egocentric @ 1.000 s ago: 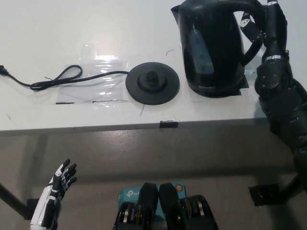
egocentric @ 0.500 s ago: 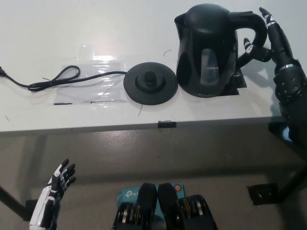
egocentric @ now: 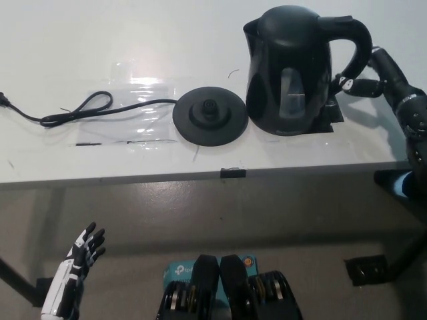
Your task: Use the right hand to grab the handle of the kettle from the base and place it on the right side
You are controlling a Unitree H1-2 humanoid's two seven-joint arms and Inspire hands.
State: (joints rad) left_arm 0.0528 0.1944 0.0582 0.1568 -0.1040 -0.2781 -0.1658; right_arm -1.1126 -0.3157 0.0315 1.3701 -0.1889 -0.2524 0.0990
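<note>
Kettle [egocentric: 288, 73] is already on the tabletop [egocentric: 80, 40] at 3 o'clock of its base [egocentric: 210, 116], right robot hand [egocentric: 373, 77] released beside the handle [egocentric: 352, 41], so I'd pull straight away without bumping it; left robot hand [egocentric: 83, 257] idles open at 7 o'clock.

White left hand [egocentric: 79, 257] — black right hand [egocentric: 379, 72].

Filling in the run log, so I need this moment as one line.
kettle: upright on table, right of base | right hand: open, by handle, holding nothing | left hand: open, below table edge
</note>
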